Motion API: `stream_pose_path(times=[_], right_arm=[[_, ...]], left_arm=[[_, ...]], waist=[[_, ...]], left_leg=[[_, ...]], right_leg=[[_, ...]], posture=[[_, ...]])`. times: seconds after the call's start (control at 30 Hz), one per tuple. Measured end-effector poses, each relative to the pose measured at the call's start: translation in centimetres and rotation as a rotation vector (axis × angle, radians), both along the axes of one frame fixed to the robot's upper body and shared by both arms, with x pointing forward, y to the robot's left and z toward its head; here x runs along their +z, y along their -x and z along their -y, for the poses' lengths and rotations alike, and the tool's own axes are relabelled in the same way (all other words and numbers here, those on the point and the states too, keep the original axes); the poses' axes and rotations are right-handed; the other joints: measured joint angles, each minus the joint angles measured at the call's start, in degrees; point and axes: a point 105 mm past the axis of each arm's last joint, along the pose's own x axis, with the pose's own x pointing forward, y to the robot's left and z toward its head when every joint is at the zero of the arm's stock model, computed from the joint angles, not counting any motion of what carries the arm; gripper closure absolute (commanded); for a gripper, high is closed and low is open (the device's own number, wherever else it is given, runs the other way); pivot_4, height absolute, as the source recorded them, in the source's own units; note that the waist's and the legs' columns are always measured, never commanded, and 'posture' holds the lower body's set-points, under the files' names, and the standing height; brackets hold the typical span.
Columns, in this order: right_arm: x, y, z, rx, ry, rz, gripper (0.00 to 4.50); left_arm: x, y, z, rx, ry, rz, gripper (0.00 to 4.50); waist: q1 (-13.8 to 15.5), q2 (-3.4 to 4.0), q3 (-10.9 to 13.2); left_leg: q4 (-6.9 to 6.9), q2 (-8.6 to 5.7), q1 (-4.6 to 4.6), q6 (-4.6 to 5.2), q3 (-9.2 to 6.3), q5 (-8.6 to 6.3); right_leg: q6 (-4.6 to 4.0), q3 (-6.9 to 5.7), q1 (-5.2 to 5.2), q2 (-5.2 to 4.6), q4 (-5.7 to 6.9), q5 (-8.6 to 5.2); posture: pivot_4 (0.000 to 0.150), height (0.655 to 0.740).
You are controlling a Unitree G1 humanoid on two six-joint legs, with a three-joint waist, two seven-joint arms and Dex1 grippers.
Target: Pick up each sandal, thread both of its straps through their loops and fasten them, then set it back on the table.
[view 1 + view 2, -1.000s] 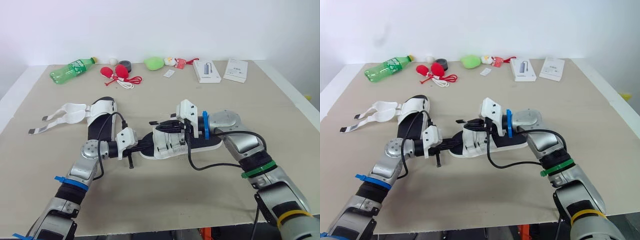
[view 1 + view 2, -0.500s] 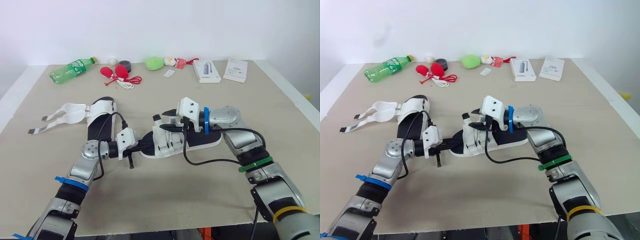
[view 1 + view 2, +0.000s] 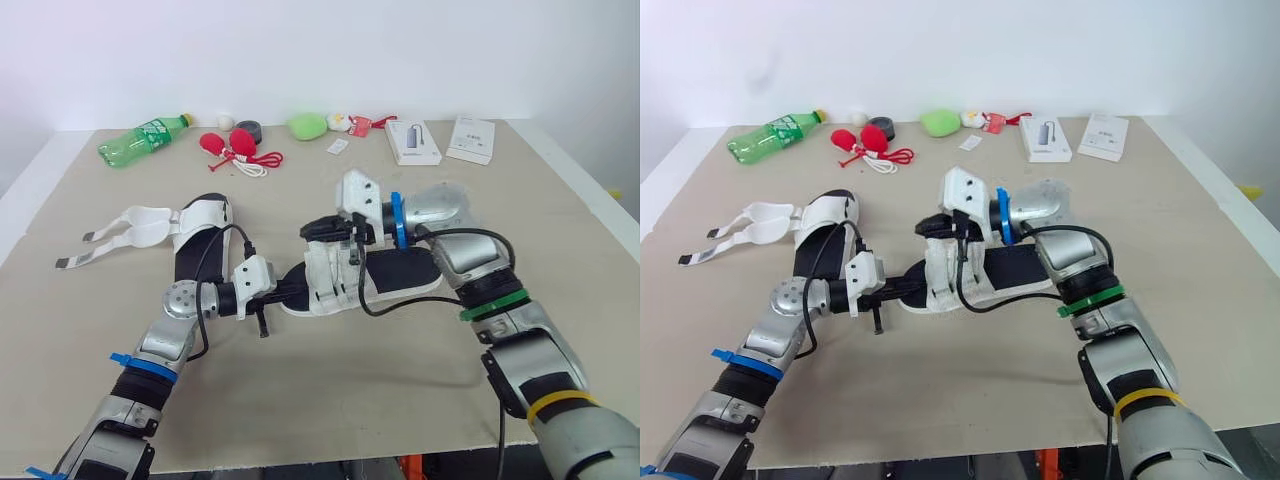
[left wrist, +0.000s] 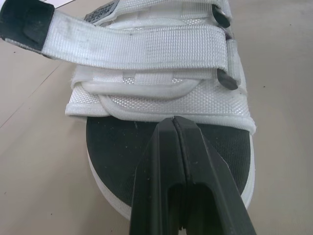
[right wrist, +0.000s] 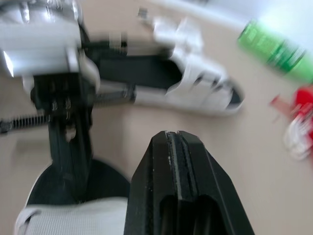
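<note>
A sandal with a black sole (image 3: 400,270) and white straps (image 3: 335,272) lies mid-table. In the left wrist view both straps (image 4: 146,49) run across the foot. My left gripper (image 3: 288,291) is at its toe end. Its fingers are shut side by side, their tips (image 4: 173,120) on the black footbed. Above the straps hovers my right gripper (image 3: 316,232), shut with nothing seen between its fingers (image 5: 172,142). A second sandal (image 3: 200,235) lies to the left, its white straps (image 3: 130,225) spread open on the table.
Along the far edge are a green bottle (image 3: 140,140), red toys with a cord (image 3: 236,146), a black disc (image 3: 248,129), a green lump (image 3: 308,126) and two white boxes (image 3: 413,142) (image 3: 471,139). The table's front half is bare.
My right gripper has swung left and risen off the sandal's straps, uncovering the heel half of the sole. The left arm and both sandals have stayed put.
</note>
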Motion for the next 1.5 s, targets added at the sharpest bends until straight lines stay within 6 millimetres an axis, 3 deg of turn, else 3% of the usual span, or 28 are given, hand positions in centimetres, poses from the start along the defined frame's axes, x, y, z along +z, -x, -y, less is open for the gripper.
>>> stream_pose_path(times=[0.23, 0.53, 0.67, 0.77, 0.9, 1.0, 1.03, 1.13, 1.27, 1.4, 1.5], right_arm=[[-1.8, -2.4, 0.8, -0.026, 0.212, 0.079, 4.44], [-2.2, -4.2, 1.4, -0.041, 0.346, 0.255, 4.44], [-1.2, -5.5, 2.1, -0.089, 0.376, 0.363, 4.44], [0.6, -6.4, 2.8, -0.166, 0.285, 0.386, 4.44], [3.7, -6.1, 4.2, -0.195, 0.042, 0.252, 3.23], [4.5, -5.1, 6.4, -0.147, -0.024, 0.147, 1.91], [4.3, -4.6, 7.8, -0.131, -0.020, 0.103, 1.22], [2.8, -4.0, 10.9, -0.152, 0.007, 0.023, 0.02], [0.2, -3.4, 12.8, -0.177, 0.057, -0.056, 0.00], [-1.6, -3.0, 13.3, -0.172, 0.109, -0.068, 0.00], [-2.2, -3.8, 12.5, -0.201, 0.154, 0.012, 0.00]], left_arm=[[0.2, 0.3, 0.1, -0.006, 0.002, 0.010, 4.50], [0.3, 0.5, 0.3, -0.011, 0.002, 0.014, 4.50], [0.3, 0.5, 0.3, -0.011, 0.000, 0.011, 4.50], [0.5, 0.4, 0.3, -0.001, 0.010, 0.020, 4.50], [1.9, 0.0, 0.0, 0.042, 0.061, 0.072, 4.50], [3.5, -0.2, -0.6, 0.060, 0.090, 0.106, 3.77], [4.3, -0.1, -0.9, 0.058, 0.106, 0.113, 3.14], [5.3, 0.6, -1.2, 0.022, 0.103, 0.117, 1.90], [6.3, 2.5, -1.3, -0.045, 0.109, 0.082, 0.02], [7.5, 5.1, -1.9, -0.111, 0.116, 0.027, 0.02], [7.5, 6.0, -1.9, -0.123, 0.107, 0.014, 0.02]], waist=[[-0.01, 0.00, 0.00], [-0.03, 0.01, 0.00], [-0.08, 0.01, 0.01], [-0.09, 0.02, 0.02], [-0.07, 0.03, 0.02], [-0.01, 0.03, 0.02], [0.00, 0.03, 0.02], [-0.11, 0.06, 0.04], [-0.84, 0.28, 0.17], [-1.78, 0.45, 0.28], [-1.81, 0.46, 0.29]], left_leg=[[-0.09, 0.00, -0.04, 0.00, 0.01, 0.00], [-0.26, 0.00, -0.03, 0.00, 0.00, 0.00], [-0.29, 0.00, -0.03, -0.01, 0.00, 0.00], [-0.34, 0.00, -0.03, -0.01, 0.00, 0.00], [-0.35, 0.00, -0.06, 0.00, -0.02, 0.00], [-0.35, -0.02, -0.08, 0.00, -0.02, 0.00], [-0.35, -0.02, -0.08, 0.00, -0.02, 0.00], [-0.36, -0.02, -0.07, -0.01, -0.01, -0.01], [-0.36, -0.02, -0.06, -0.01, 0.02, -0.01], [-0.36, -0.01, -0.01, -0.01, 0.02, 0.00], [-0.34, -0.01, 0.01, -0.03, 0.02, 0.01]], right_leg=[[0.25, 0.00, -0.08, 0.01, 0.00, 0.08], [0.25, 0.00, -0.13, 0.01, 0.00, 0.04], [0.23, 0.00, -0.15, 0.01, 0.00, 0.03], [0.20, 0.00, -0.17, 0.01, 0.00, 0.02], [-0.04, 0.00, -0.15, 0.00, 0.00, 0.14], [-0.01, 0.00, -0.15, 0.00, -0.01, 0.12], [0.01, 0.00, -0.14, -0.01, -0.02, 0.11], [0.25, 0.00, -0.16, -0.01, -0.02, -0.06], [0.23, 0.02, -0.19, -0.01, 0.00, -0.06], [0.23, 0.02, -0.18, 0.00, 0.07, -0.07], [0.21, 0.03, -0.16, 0.00, 0.08, -0.05]], posture=[[0.150, 0.7400], [0.150, 0.7400], [0.150, 0.7400], [0.150, 0.7400], [0.150, 0.7400], [0.150, 0.7400], [0.150, 0.7400], [0.150, 0.7400], [0.150, 0.7400], [0.150, 0.7400], [0.150, 0.7400]])
